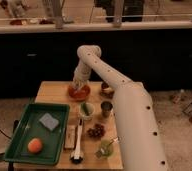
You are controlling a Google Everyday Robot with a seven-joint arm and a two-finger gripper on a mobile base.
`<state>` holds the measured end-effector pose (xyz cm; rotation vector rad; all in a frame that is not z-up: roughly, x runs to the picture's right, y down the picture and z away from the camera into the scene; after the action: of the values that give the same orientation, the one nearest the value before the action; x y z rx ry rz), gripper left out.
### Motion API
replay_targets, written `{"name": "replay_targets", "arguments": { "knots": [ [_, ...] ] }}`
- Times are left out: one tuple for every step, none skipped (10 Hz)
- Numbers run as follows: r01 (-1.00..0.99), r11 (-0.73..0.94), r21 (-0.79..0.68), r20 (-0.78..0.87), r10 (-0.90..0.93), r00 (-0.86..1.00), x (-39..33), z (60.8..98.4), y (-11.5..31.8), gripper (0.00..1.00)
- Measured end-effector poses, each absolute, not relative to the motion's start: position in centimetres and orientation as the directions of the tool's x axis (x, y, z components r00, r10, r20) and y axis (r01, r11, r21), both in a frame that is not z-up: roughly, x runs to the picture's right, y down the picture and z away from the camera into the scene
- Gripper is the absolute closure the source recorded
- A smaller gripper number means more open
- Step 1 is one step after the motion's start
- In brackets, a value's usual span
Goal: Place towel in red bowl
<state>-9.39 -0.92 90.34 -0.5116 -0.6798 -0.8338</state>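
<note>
The red bowl sits on the wooden table near its far edge, left of centre. Something pale, likely the towel, lies in the bowl right under my gripper. My gripper hangs over the bowl at the end of the white arm, which reaches in from the right. The gripper's tip hides part of the bowl's inside.
A green tray at the front left holds a grey sponge and an orange. A small bowl with a green item, a metal cup, grapes, a brush and a green fruit stand on the table.
</note>
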Motion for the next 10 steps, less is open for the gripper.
{"name": "replay_targets", "arguments": {
  "knots": [
    [0.813,0.567,-0.134,0.727,-0.502,0.469,-9.36,90.45,-0.91,1.0],
    [0.824,0.554,-0.12,0.737,-0.506,0.448,-9.33,90.48,-0.82,1.0],
    [0.835,0.542,-0.098,0.746,-0.515,0.422,-9.31,90.52,-0.83,1.0],
    [0.842,0.533,-0.084,0.751,-0.521,0.405,-9.19,90.58,-0.7,1.0],
    [0.858,0.511,-0.05,0.758,-0.54,0.366,-8.99,90.68,-0.54,1.0],
    [0.87,0.492,-0.025,0.762,-0.554,0.336,-8.82,90.75,-0.38,1.0],
    [0.872,0.489,-0.019,0.763,-0.556,0.329,-8.76,90.82,-0.32,1.0],
    [0.873,0.488,-0.016,0.765,-0.557,0.325,-8.7,91.09,-0.17,1.0],
    [0.874,0.485,-0.017,0.766,-0.555,0.323,-8.66,91.18,-0.01,1.0],
    [0.875,0.484,-0.017,0.767,-0.555,0.322,-8.68,91.25,0.07,1.0]
  ]
}}
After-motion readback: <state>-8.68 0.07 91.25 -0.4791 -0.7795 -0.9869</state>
